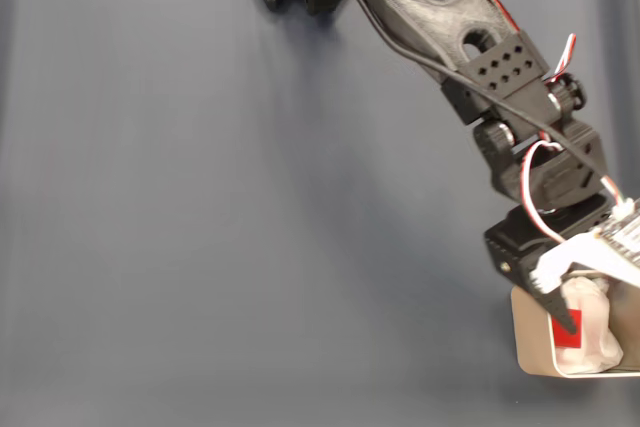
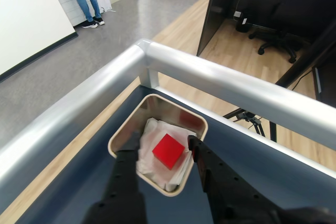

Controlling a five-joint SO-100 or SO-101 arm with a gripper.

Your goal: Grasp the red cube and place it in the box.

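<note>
Red cube [image 1: 567,334] in the box [image 1: 530,342], pincer [image 1: 560,312] above.

Grey floor [image 2: 121,14], wooden flooring [image 2: 231,61], black office chair [image 2: 283,19], white wall [image 2: 26,19]

In the fixed view the gripper [image 1: 566,309] covers much of the box [image 1: 530,342] (its right side leaves frame), hiding a small part of the red cube [image 1: 567,335] inside.
</note>
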